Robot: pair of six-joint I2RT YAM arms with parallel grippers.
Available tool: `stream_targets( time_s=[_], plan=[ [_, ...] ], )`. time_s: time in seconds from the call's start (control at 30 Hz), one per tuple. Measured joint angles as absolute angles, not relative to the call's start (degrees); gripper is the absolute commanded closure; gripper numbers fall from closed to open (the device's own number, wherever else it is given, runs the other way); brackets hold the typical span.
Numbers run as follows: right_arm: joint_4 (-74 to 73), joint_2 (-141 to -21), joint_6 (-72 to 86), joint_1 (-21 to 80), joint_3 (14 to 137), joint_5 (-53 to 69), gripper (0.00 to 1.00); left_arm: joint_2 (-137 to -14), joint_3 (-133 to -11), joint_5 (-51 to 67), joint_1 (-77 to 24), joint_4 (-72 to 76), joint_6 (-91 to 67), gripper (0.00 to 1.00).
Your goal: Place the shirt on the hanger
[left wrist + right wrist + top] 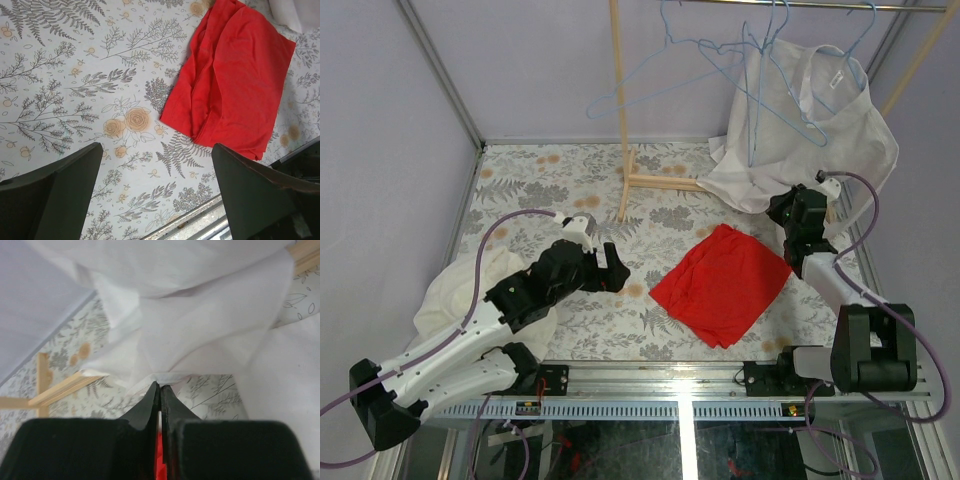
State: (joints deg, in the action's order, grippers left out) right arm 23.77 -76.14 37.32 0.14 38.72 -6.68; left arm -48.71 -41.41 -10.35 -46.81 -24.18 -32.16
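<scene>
The floral-printed counter (570, 170) carries everything. At its back stands a wooden rack (618, 100) with a metal rod across the top.

The shirt (840, 140) is the largest loose thing. It hangs at the rack's right end, draped around a blue wire hanger (780, 85), with its lower cloth pooling on the counter by the rack's foot. Whether both shoulders sit properly on the wire cannot be told from here.

A red cloth (720, 280) lies flat mid-counter, apart from the shirt. An off-white garment (450, 290) is bunched at the left under the left arm. Neither belongs to the job, and both appear simply left aside.

A second blue hanger (650, 75) dangles bare further left on the rod.

The right fingers (147, 407) are pressed together on a fold of the shirt's lower edge (200, 330). This is probably a pinch for tugging or straightening the cloth on its hanger.

The left fingers (65, 190) are spread wide and hold nothing, poised over bare counter just beside the red cloth. They seem to be waiting.

The small tag (837, 78) shows inside the collar, so the neck opening faces up and outward.
</scene>
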Motion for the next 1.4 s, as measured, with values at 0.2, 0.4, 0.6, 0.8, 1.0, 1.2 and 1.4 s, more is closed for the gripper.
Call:
stream_targets(
  time_s=[0.2, 0.4, 0.6, 0.8, 1.0, 1.2, 1.4],
  plan=[
    [18.74, -73.19, 35.70, 2.55, 35.86, -10.92, 0.60, -50.37, -41.32, -9.89, -46.81, -24.03, -32.16, 0.10],
    [9.80, -79.18, 32.99, 2.52, 37.34, -10.90, 0.23, -50.78, -41.32, -9.45, -46.81, -24.03, -32.16, 0.10],
    [0.38, -66.87, 32.56, 2.52, 37.39, -16.45, 0.18, -50.78, -41.32, -9.45, -46.81, -24.01, -32.16, 0.10],
    [-6.85, -58.67, 32.49, 2.50, 36.32, -21.34, 0.24, -52.07, -41.32, -9.39, -46.81, -23.86, -32.14, 0.10],
    [1.17, -54.48, 26.79, 2.48, 28.62, -7.86, 0.80, -53.04, -41.32, -8.93, -46.81, -22.94, -32.14, 0.10],
    [13.06, -66.72, 26.11, 2.46, 31.31, -3.64, 0.94, -53.30, -41.32, -8.51, -46.81, -22.83, -32.16, 0.10],
    [19.27, -84.66, 26.24, 1.06, 37.17, -1.34, 0.95, -51.18, -41.30, -8.67, -46.81, -23.07, -32.14, 0.10]
  ],
)
